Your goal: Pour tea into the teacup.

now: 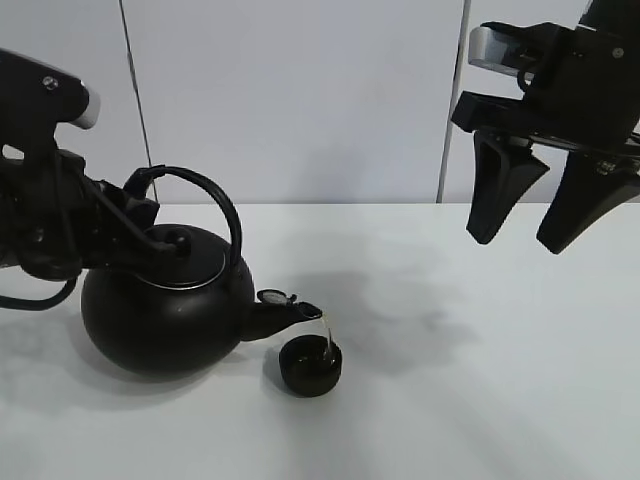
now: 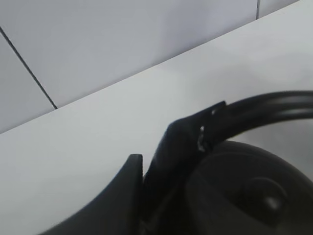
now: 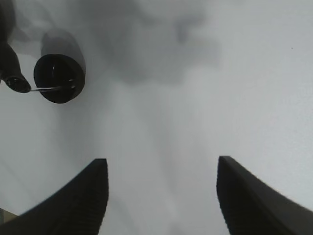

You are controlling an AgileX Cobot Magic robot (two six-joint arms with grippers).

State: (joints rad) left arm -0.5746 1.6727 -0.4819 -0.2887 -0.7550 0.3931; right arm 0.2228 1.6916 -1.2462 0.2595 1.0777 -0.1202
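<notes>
A big black kettle (image 1: 160, 310) stands tilted on the white table, its spout (image 1: 285, 312) over the teacup (image 1: 310, 365). A thin stream of tea (image 1: 327, 335) runs from the spout into the small black cup. My left gripper (image 1: 135, 215) is shut on the kettle's arched handle (image 1: 215, 200) at its left end; the left wrist view shows the fingers (image 2: 171, 161) clamped on the handle (image 2: 274, 105). My right gripper (image 1: 530, 215) hangs open high at the right, holding nothing. In the right wrist view the teacup (image 3: 59, 78) and the stream show far from the open fingers (image 3: 83, 200).
The white table (image 1: 480, 380) runs to a pale panelled wall (image 1: 300, 100) at the back. The kettle's lid (image 1: 185, 255) with its knob sits in place on the pot.
</notes>
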